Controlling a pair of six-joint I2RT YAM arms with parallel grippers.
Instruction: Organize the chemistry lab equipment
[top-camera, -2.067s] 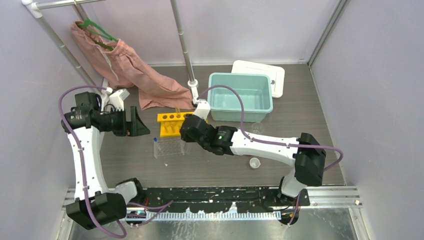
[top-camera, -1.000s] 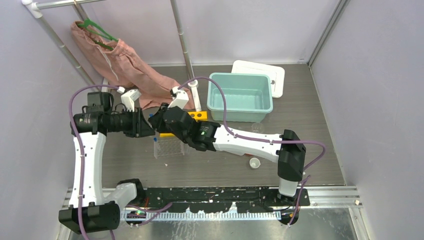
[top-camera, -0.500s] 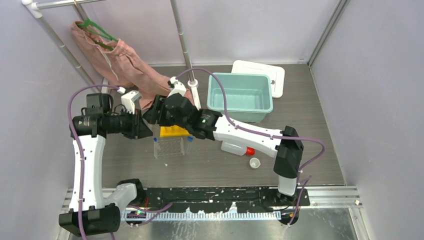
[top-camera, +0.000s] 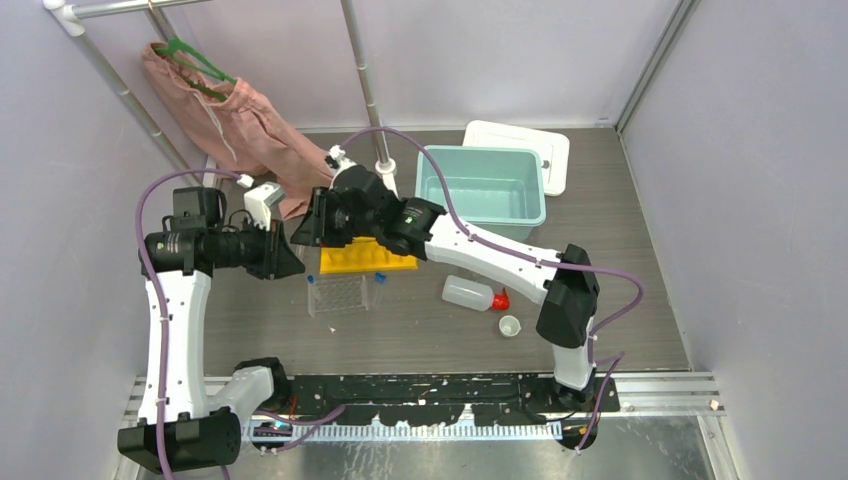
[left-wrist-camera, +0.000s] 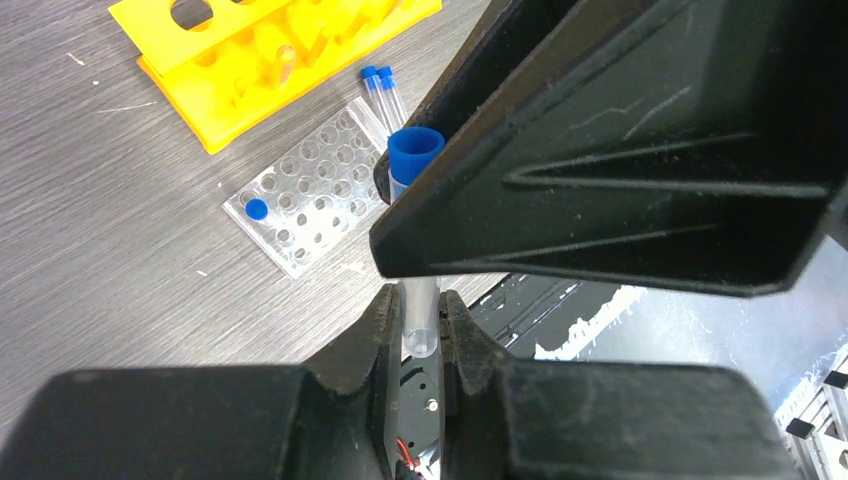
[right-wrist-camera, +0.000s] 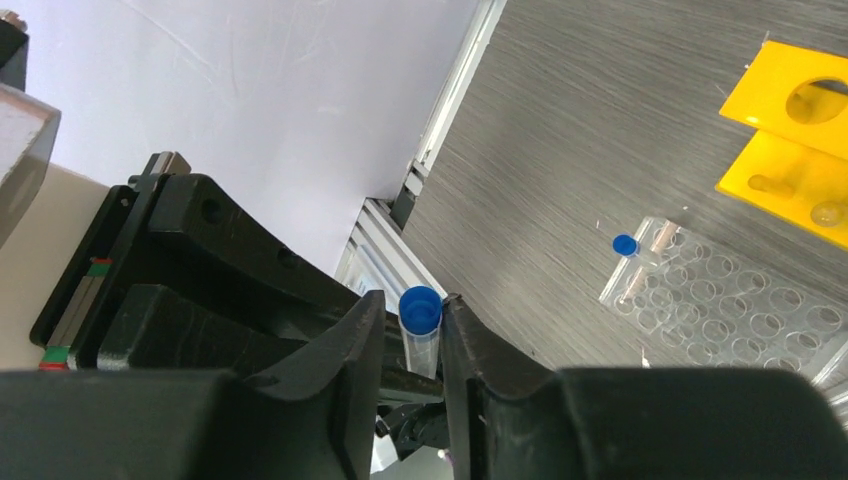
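Observation:
A small clear blue-capped tube (left-wrist-camera: 413, 152) is clamped by its lower end in my left gripper (left-wrist-camera: 420, 330), which is shut on it above the table's left side (top-camera: 288, 256). My right gripper (right-wrist-camera: 413, 330) has reached over from the right (top-camera: 306, 230). Its jaws stand either side of the tube's blue cap (right-wrist-camera: 420, 305): one finger touches it and a thin gap shows on the other side. The yellow tube rack (top-camera: 365, 258) lies behind the clear well tray (top-camera: 335, 293), which holds one capped tube (left-wrist-camera: 257, 208). Two more tubes (left-wrist-camera: 380, 90) lie beside the tray.
A white squeeze bottle (top-camera: 466, 292) with a red nozzle lies right of the tray, with a tiny white cup (top-camera: 509, 325) near it. A teal bin (top-camera: 432, 190) and a white lid (top-camera: 520, 138) stand at the back. A pink cloth (top-camera: 250, 130) hangs back left by a pole (top-camera: 366, 90).
My right arm swung left, away from the rack, and brought its jaws around the cap of the tube my left gripper holds. The squeeze bottle has come into view.

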